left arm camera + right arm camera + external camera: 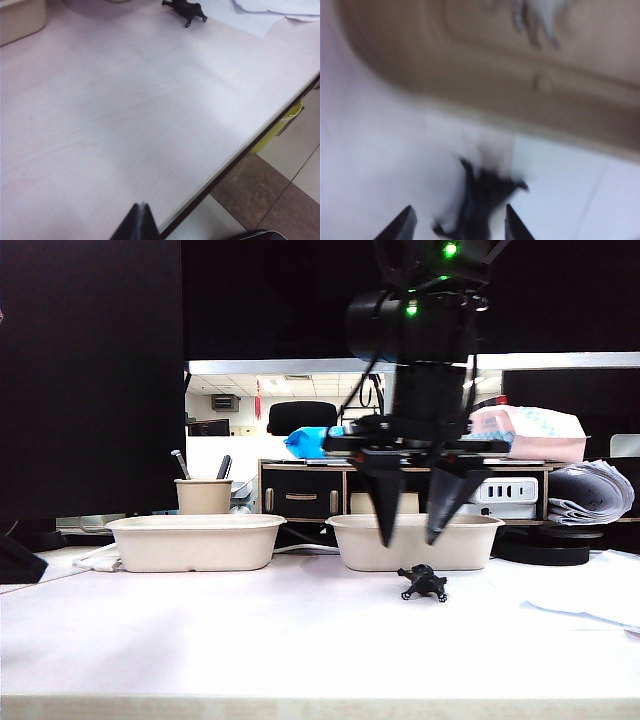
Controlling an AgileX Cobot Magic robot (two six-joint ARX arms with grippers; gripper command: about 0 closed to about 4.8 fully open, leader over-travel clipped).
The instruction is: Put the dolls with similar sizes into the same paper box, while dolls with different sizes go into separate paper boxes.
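On the table (300, 640) just in front of the right paper box (415, 540) lies the tiny black creature (422, 583), legs splayed, apart from the box wall. Right gripper (412, 538) hangs above it, jaws partly spread, holding nothing. Looks light, rigid plastic, smooth; thin legs give poor purchase and could flick it sideways, so pinch across the body, not the limbs. Something pale and blurred already sits inside that box. Left paper box (195, 540) stands well apart. Left gripper (137, 225) is near the table's front edge; only a tip shows, and it is shut.
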